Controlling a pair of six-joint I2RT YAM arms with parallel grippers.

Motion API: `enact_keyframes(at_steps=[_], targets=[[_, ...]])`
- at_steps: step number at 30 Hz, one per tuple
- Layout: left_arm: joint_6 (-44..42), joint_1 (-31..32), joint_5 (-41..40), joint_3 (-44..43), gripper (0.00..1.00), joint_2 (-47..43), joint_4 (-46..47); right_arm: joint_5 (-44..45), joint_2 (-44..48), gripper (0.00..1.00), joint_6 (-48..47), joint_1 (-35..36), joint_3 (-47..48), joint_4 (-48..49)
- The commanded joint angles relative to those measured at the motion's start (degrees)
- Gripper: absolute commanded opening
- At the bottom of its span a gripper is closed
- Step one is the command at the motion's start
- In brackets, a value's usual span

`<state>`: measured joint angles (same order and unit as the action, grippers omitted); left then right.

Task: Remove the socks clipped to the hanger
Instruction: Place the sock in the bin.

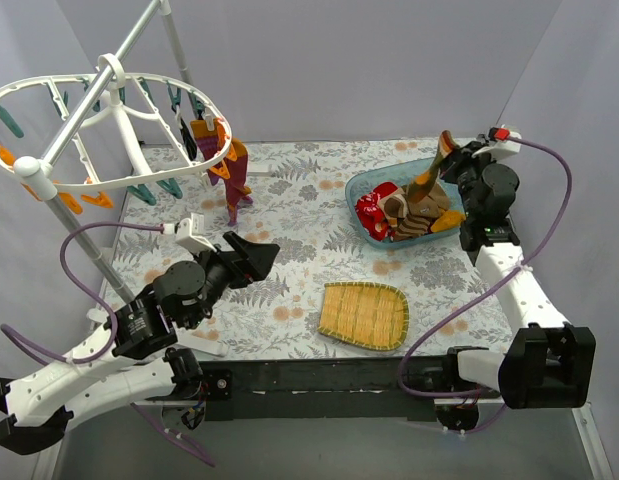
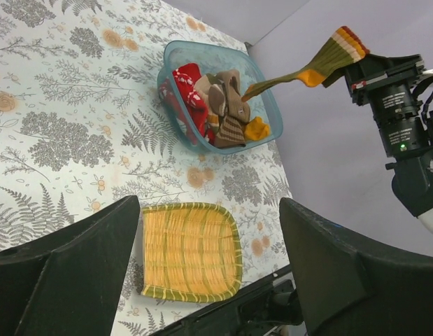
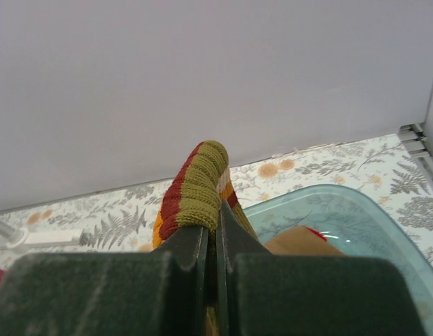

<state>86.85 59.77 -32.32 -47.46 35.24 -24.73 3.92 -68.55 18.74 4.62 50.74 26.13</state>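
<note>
Striped sock [image 1: 432, 172] pinched in right hand [image 1: 451, 148], seemingly dangling.

A desk [image 1: 289, 190] under a white cloth printed with grey ferns and orange flowers fills the middle of the top view. A translucent blue plastic bin [image 1: 354, 186] sits toward its upper right, and a yellow woven bamboo tray [image 1: 363, 315] with a green rim lies at lower centre. A grey-white pole stand [image 1: 135, 35] slants across the upper left.

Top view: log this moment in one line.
right gripper: shut on striped sock | over blue bin | left gripper: open | purple sock: clipped to hanger
</note>
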Motion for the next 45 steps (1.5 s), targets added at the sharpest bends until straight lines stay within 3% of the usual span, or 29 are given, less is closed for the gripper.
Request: enact_keyframes(at_steps=[1, 10, 14, 18, 22, 25, 31, 40, 45], targets=[[-2.6, 0.1, 0.9, -1.9, 0.81, 2.2, 0.6, -5.7, -1.9, 0.01, 0.5, -5.7, 0.6, 7.1], [-3.1, 0.0, 0.9, -2.1, 0.82, 3.3, 2.0, -10.5, -9.0, 0.01, -1.8, -4.7, 0.2, 5.3], [-2.9, 0.0, 1.6, -2.0, 0.82, 3.1, 2.1, -8.5, -16.2, 0.01, -3.8, 2.0, 0.5, 2.6], [-3.1, 0.0, 1.6, -2.5, 0.82, 2.7, 1.7, -7.9, -23.8, 0.06, -1.4, 6.6, 1.5, 0.2], [-3.2, 0.0, 1.6, -3.4, 0.82, 2.3, 1.1, -9.5, -28.0, 0.19, 0.2, 7.5, 2.0, -1.2], [-3.1, 0.0, 1.6, -3.7, 0.82, 2.0, 1.1, -9.3, -27.2, 0.34, 0.5, 7.5, 2.9, -3.5], [-2.7, 0.0, 1.5, -3.1, 0.82, 1.4, 1.5, -8.5, -22.7, 0.53, 0.1, 7.5, 6.6, -11.0], [-2.0, 0.0, 0.3, -2.0, 0.82, 0.1, 1.8, -6.7, -13.8, 0.69, -0.6, 7.5, 8.1, -22.3], [-1.9, 0.0, -0.1, -2.2, 0.82, 0.1, 1.5, -9.4, -9.6, 0.71, -0.1, 7.6, 7.9, -23.8]])
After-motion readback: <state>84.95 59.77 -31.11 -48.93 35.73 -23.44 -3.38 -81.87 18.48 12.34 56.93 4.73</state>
